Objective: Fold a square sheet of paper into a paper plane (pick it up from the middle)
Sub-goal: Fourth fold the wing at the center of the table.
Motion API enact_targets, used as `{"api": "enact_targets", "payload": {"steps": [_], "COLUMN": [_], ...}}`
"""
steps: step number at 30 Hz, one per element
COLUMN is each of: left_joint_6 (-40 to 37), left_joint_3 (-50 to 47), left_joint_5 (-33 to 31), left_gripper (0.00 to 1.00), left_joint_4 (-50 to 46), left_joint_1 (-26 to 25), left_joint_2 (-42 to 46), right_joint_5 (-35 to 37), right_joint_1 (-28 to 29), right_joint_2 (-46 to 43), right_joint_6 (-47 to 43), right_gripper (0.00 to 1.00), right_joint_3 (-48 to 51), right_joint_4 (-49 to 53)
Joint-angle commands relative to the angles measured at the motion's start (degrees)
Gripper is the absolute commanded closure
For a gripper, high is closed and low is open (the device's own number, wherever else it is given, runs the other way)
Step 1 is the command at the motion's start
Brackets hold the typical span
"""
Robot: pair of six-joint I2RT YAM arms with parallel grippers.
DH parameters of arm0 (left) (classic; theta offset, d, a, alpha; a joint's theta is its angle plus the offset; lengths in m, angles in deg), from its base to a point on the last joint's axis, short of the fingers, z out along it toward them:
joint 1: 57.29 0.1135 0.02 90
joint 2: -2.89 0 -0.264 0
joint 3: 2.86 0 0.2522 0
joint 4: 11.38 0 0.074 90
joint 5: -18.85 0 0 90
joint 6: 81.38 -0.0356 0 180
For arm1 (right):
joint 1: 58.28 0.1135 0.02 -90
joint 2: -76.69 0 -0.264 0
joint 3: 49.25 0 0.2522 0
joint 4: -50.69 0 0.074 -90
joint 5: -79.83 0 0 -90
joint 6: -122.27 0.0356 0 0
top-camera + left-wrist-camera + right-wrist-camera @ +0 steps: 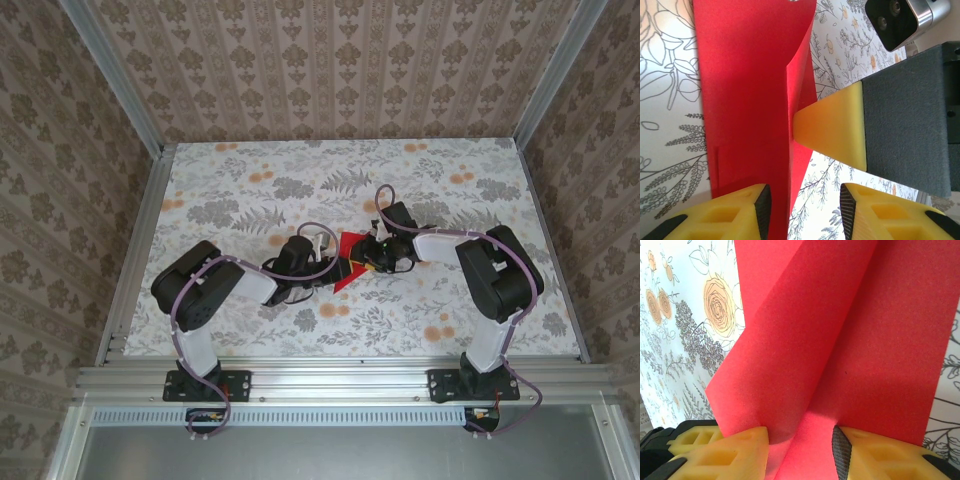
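Square sheet of paper [350, 247], bright red, near the middle of the table [250, 190], between the two grippers and partly lifted from the surface. From the left wrist, looks like a long red band with one flap standing up along a fold. From the right wrist, looks like two red faces meeting in a valley crease.

Left gripper [805, 196]: jaws apart, one yellow finger on each side of the standing edge of the flap, without pressing it. Right gripper [800, 436]: jaws apart as well, with the crease of the sheet down between them and no squeeze to see. In the left wrist view, one yellow-tipped finger [832, 125] of the right gripper against the flap from the side, with the right wrist camera [897, 20] above it.

Surface: white cover, flat and matte, printed with grey leaves and ferns and small orange flowers. Up close, shows line-drawn leaves and an orange rose just beside the red paper.

Room: walls [330, 60] in beige wallpaper with vertical stripes and floral ornaments, closing the table at the back and on both sides. Aluminium posts [112, 75] at the back corners and an aluminium rail [340, 378] along the near edge, with both arm bases bolted on it. Left arm [215, 285] and right arm [495, 265], black and white, both bent inward to the centre.
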Motion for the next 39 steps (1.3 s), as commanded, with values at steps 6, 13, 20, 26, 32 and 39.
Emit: {"api": "enact_targets", "payload": {"steps": [6, 13, 20, 26, 32, 39], "left_joint_6": [-0.31, -0.26, -0.51, -0.86, -2.64, -6.78], "left_joint_3": [-0.94, -4.11, -4.92, -4.92, -4.45, -1.65], "left_joint_5": [0.05, -0.14, -0.31, -0.50, -0.52, -3.43], "left_gripper": [0.54, 0.44, 0.42, 0.47, 0.49, 0.50], "left_joint_4": [-1.86, -3.66, -5.65, -6.14, -7.01, -13.46], "left_joint_1": [1.81, 4.87, 6.74, 6.66, 5.22, 1.88], "left_joint_2": [0.19, 6.01, 7.72, 7.60, 7.54, 8.03], "right_joint_5": [9.67, 12.66, 15.72, 18.19, 19.26, 21.38], "right_joint_1": [0.03, 0.63, 1.66, 2.30, 2.40, 2.68], "right_joint_2": [3.57, 3.42, 3.40, 4.26, 6.28, 7.99], "right_joint_6": [-0.18, -0.86, -0.91, 0.15, 3.70, 5.92], "right_gripper": [0.56, 0.55, 0.54, 0.52, 0.51, 0.49], "right_joint_3": [1.14, 0.16, -1.17, -2.62, -3.56, -4.47], "right_joint_4": [8.79, 11.84, 14.39, 16.59, 18.28, 21.01]}}
